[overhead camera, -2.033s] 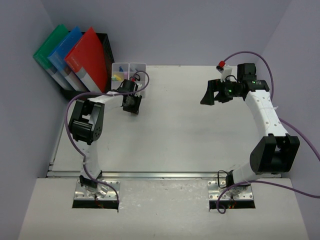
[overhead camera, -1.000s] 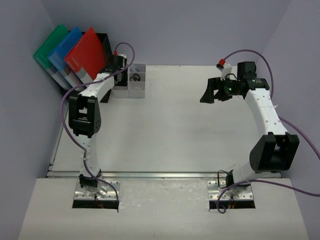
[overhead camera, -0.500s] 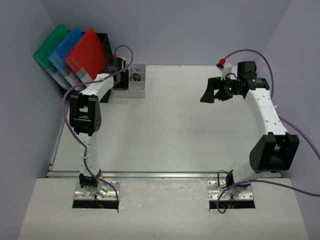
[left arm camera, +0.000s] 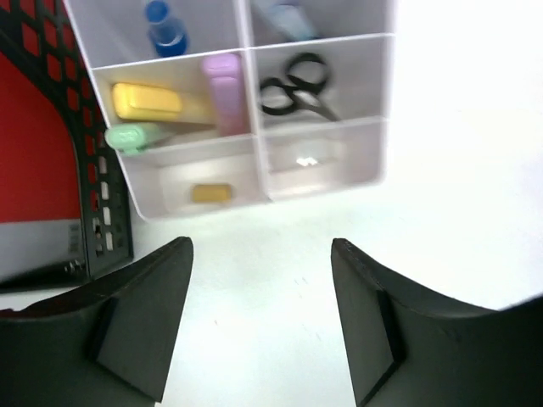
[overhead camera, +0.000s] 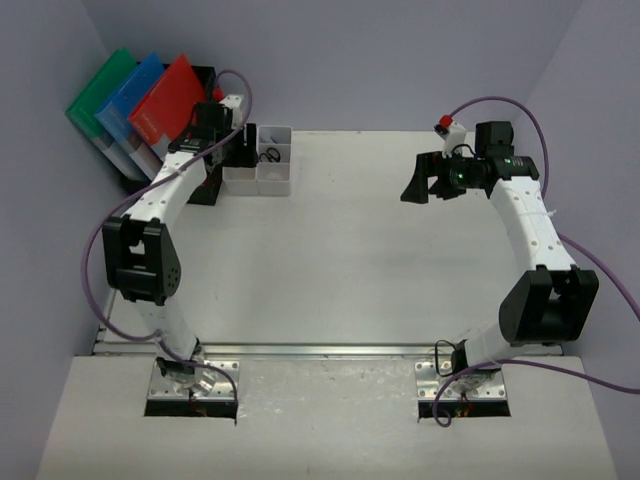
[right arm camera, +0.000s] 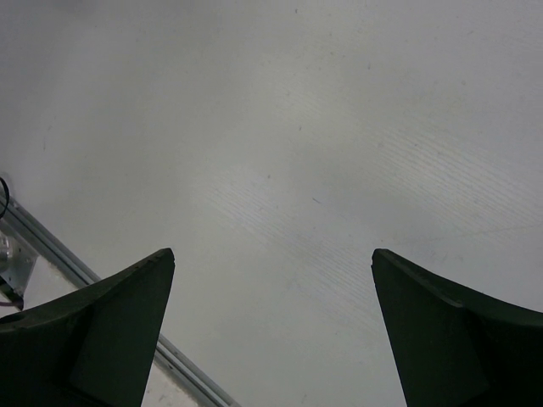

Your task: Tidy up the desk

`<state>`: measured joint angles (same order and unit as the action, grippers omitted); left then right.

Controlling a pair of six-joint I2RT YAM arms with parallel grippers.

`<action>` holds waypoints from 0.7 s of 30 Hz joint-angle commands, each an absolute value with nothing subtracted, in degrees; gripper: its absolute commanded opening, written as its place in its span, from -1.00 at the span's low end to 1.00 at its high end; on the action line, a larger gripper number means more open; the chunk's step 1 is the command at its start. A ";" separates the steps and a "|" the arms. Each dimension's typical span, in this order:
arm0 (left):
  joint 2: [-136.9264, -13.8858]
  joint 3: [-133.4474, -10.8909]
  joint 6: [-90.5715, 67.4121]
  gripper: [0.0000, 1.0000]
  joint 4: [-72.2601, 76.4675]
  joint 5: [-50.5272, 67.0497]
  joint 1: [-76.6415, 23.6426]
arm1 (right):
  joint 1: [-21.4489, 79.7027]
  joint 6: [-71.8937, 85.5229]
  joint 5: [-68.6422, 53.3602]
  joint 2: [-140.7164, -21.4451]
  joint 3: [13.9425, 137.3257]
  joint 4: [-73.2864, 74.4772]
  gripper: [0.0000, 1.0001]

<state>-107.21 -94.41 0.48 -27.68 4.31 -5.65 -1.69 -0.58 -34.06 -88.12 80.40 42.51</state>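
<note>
- The desk (overhead camera: 340,260): a white tabletop filling the middle of the overhead view, far larger than anything on it. It runs from the arm bases back to the rear wall.
- Its silver rail (overhead camera: 330,350) runs along the near edge, just ahead of the two arm bases. The right wrist view catches a short length of it low on the left.
- Lavender walls (overhead camera: 350,60) close in the far edge and both side edges.
- A white compartment tray (overhead camera: 262,178) stands in the far left corner, near the rear edge. The left wrist view shows black scissors (left arm camera: 293,85) in one cell and yellow, pink and green items in the cell beside it.
- A black mesh file rack (left arm camera: 93,170) stands just left of the tray, holding a red folder (overhead camera: 165,105), a blue folder (overhead camera: 128,95) and a green folder (overhead camera: 100,90), all leaning left.
- The left gripper (left arm camera: 260,246) hangs over the tray's left cells, with the rack close on its left. Its fingers are spread and only white desk shows between them.
- The right gripper (overhead camera: 418,190) is held above the far right part of the desk, well away from the tray. Its fingers are spread wide and grip nothing.
- A wide stretch of white surface lies between the two grippers.
</note>
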 commanded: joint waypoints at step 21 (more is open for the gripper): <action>-61.83 -50.14 2.02 0.99 -15.82 2.60 -5.98 | -2.37 11.41 -21.75 -75.11 59.08 9.63 0.97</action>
